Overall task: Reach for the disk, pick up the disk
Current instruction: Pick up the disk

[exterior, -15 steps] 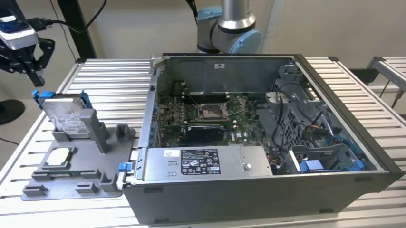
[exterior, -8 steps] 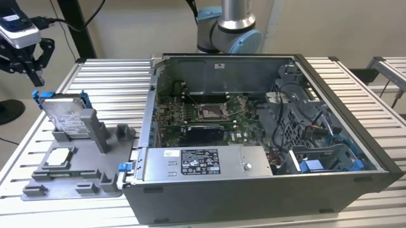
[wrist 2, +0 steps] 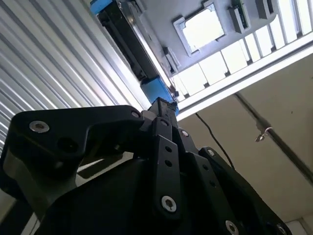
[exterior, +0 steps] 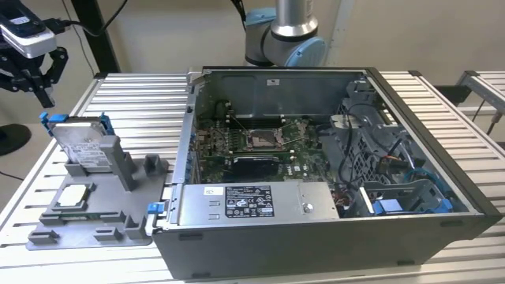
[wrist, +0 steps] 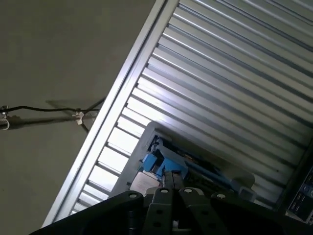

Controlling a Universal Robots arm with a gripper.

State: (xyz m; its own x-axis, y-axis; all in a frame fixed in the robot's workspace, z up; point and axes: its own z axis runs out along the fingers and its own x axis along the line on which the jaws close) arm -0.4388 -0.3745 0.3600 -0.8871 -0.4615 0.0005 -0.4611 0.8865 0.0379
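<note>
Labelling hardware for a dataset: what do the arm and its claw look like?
The arm is a silver tube with grey joints and a light-blue cap. The claw is black linkage with silver screws, topped by a white-grey module and black cable.

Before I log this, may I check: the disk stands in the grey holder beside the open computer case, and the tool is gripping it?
Not quite: in the exterior view the tool hangs above the disk, apart, not gripping it. The disk does stand in the grey holder beside the computer case.
</note>
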